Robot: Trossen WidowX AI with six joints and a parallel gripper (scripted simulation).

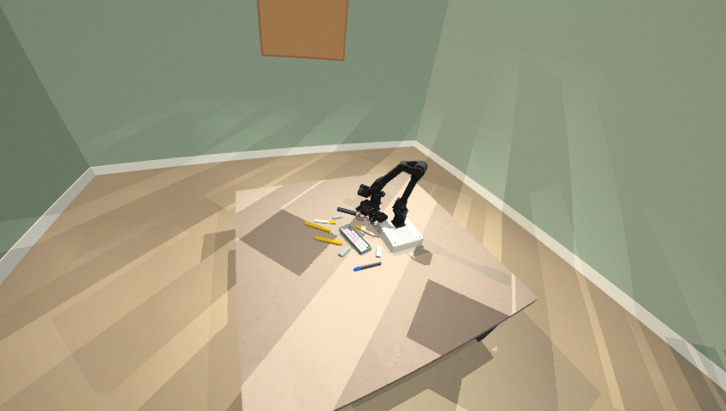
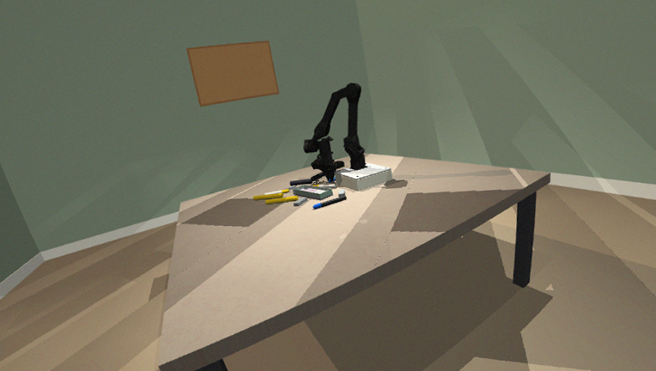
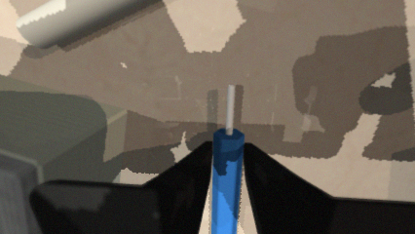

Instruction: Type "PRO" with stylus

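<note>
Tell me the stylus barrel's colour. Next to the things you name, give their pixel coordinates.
The barrel [image 3: 227,195] is blue; the wrist view shows it best, between the fingers.

Keyboard [image 1: 354,238] [image 2: 312,192] on desk [image 1: 315,315] [image 2: 255,270] [image 3: 273,58], pens [image 1: 367,266] [image 2: 329,202] [image 3: 88,17] around it
</note>
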